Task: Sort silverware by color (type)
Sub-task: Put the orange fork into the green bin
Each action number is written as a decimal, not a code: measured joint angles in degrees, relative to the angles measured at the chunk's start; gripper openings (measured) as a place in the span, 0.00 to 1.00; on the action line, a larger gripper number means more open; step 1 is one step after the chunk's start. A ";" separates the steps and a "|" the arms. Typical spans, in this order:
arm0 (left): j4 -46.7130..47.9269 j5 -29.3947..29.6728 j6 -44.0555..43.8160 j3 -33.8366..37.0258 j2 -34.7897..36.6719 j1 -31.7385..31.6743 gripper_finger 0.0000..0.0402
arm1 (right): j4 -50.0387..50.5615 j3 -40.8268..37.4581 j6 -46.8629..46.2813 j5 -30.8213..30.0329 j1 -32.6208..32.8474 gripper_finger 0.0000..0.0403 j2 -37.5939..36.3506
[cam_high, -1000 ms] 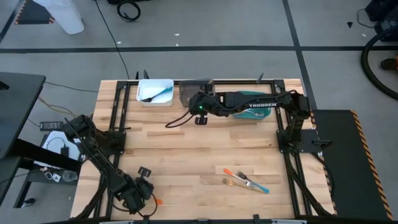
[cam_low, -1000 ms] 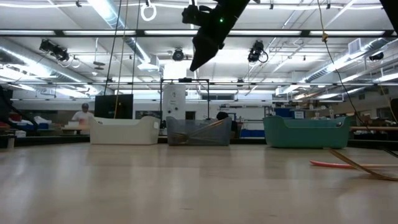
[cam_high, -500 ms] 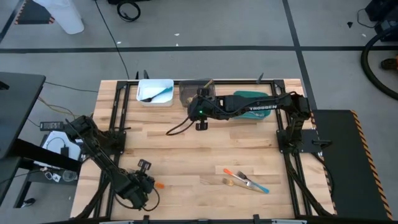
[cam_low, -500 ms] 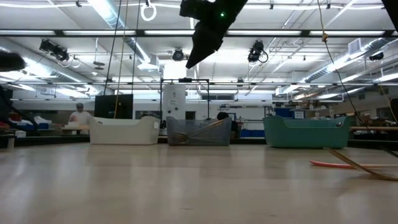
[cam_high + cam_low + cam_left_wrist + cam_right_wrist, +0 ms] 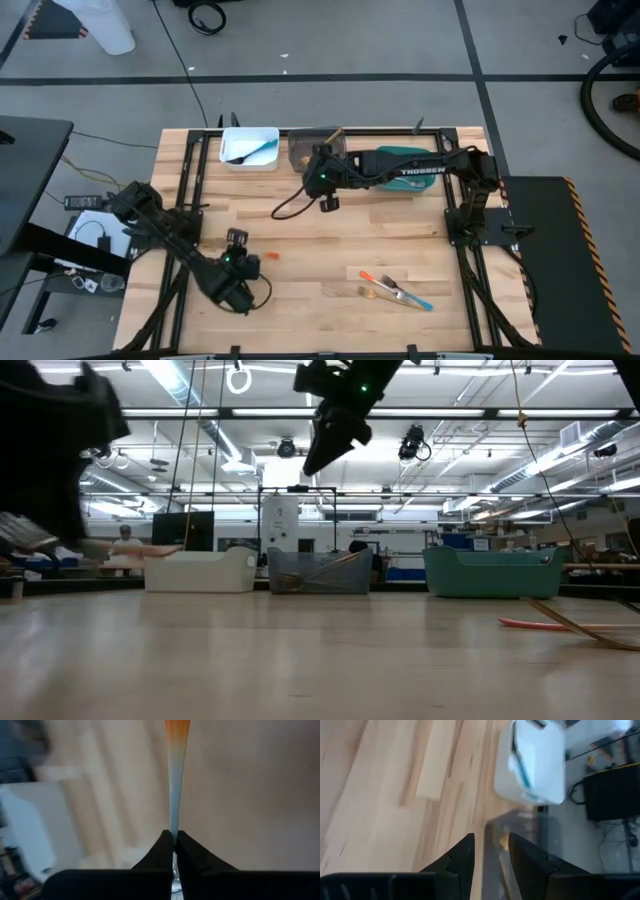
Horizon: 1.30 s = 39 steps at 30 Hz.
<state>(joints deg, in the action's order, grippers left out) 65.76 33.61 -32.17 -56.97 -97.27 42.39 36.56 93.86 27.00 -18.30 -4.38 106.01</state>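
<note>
We judge the left pincer [image 5: 243, 262] to be mid-carry: at about 7 o'clock on the worktop [image 5: 300, 240], it is clenched on an orange-handled fork [image 5: 268, 257], whose orange end pokes out toward 3 o'clock. The left wrist view shows why the grip works: the two dark fingertips [image 5: 162, 851] pinch the pale, narrow end, so the slim stem runs straight out from the tips to the orange end. It looks smooth and thin, and we would expect it to pivot if the pinch were any looser.

The right pincer [image 5: 327, 203] hangs raised near 12 o'clock, just in front of the bins, its fingers a little apart with nothing between them; we take it as having no load and free for another pick.

The bins line the far edge so sorted pieces stay separated: a white bin [image 5: 250, 148] at 11 o'clock with a blue-handled piece [image 5: 262, 150] inside, a translucent grey bin [image 5: 312, 146] at 12 with a tan stick leaning in it, and a teal bin [image 5: 400, 155] mostly under the right arm. All three are low, rectangular and plastic-looking.

The loose silverware [image 5: 395, 290] is a crossed cluster at 5 o'clock, orange, tan and blue handles overlapping on the pale butcher-block wood.
</note>
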 joint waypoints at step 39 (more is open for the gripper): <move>-49.68 3.58 75.17 -0.02 0.15 -42.49 0.04 | 0.23 -26.01 -16.46 -2.20 -4.24 0.32 -22.79</move>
<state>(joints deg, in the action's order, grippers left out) 16.08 37.19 43.01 -56.99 -97.12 -0.11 36.78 67.86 10.53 -20.50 -8.62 83.22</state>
